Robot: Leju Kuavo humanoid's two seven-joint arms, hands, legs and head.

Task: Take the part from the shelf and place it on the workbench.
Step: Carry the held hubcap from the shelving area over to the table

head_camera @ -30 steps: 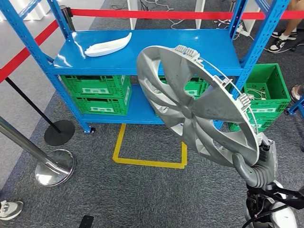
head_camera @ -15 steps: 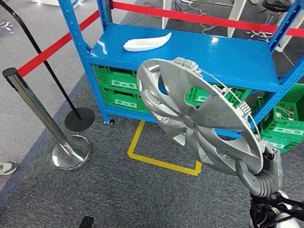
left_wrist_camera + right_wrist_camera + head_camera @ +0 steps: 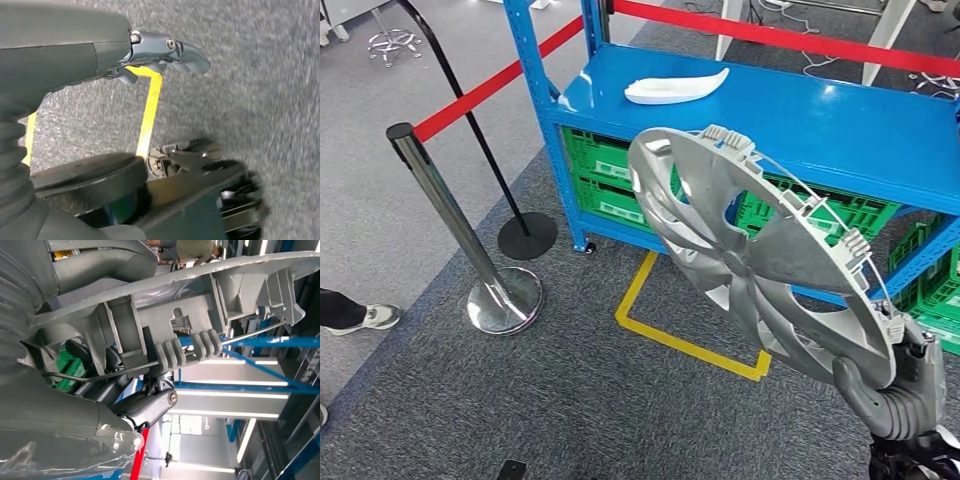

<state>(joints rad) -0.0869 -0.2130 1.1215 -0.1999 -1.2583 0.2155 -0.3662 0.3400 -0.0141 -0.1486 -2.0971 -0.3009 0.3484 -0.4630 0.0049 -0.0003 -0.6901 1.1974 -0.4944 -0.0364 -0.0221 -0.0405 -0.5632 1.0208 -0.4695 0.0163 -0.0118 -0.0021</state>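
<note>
The robot's right hand (image 3: 897, 395) grips the silver wheel cover (image 3: 758, 260) by its rim, holding it tilted and clear of the blue shelf (image 3: 803, 115), apparently for carrying to the bench, while the left hand (image 3: 151, 52) hangs empty, fingers loosely extended.

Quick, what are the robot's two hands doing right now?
Left robot hand: holds nothing, fingers stretched out over the carpet.
Right robot hand: grips the silver wheel cover by its rim.
</note>
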